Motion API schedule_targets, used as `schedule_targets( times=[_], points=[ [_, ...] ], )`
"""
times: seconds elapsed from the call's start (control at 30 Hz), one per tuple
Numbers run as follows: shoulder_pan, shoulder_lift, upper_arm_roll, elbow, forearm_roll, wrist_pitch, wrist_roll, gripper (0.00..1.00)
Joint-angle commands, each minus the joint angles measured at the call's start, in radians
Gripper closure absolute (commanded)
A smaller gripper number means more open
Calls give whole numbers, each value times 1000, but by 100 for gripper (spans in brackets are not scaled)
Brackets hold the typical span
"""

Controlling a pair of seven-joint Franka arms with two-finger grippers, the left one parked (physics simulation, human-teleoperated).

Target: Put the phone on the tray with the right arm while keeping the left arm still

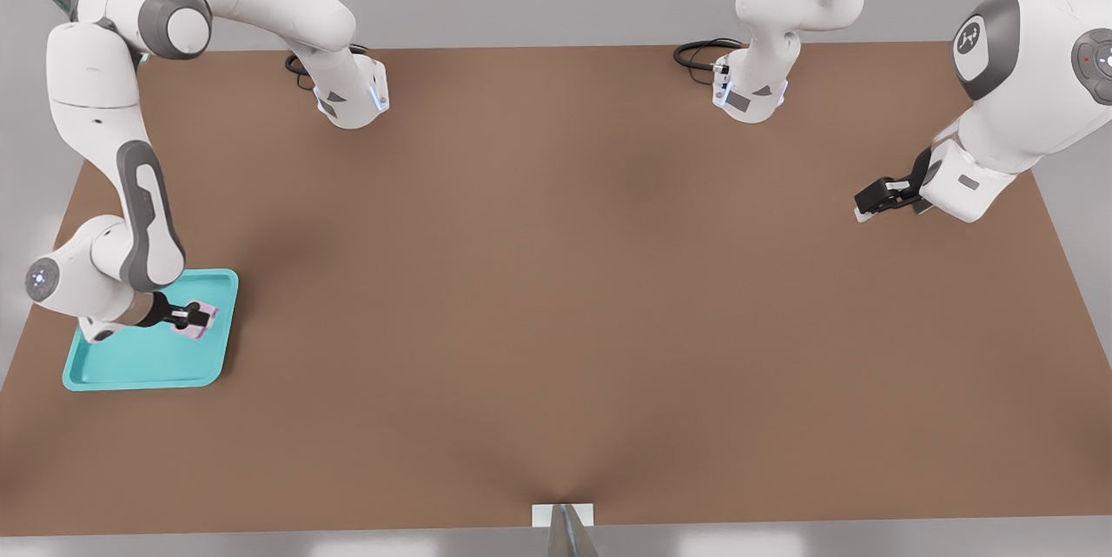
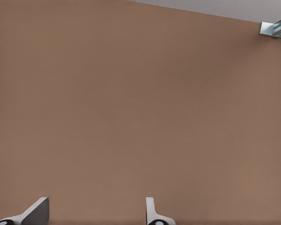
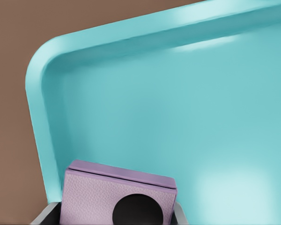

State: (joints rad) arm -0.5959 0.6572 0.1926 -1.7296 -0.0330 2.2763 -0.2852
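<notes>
Gripper clamps the phone over the tray, near its rim; seemingly not down, so lower, then release.

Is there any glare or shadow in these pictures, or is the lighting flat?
Front view: soft dark shadows on the table, one beside the tray, where the gripper holds the phone. Right wrist view: pale sheen on the tray's floor and rim. Left wrist view: evenly lit.

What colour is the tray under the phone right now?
Turquoise, plain; the tray shows best in the right wrist view, with the pincer holding the phone over it.
</notes>
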Motion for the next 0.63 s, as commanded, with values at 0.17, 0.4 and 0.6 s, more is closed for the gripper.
schedule_targets(
  times=[0.17, 0.4, 0.6],
  points=[
    [18, -14, 54, 258, -54, -245, -417, 0],
    [520, -631, -85, 165, 5, -627, 334, 0],
    [671, -475, -278, 351, 48, -745, 228, 0]
  ],
)
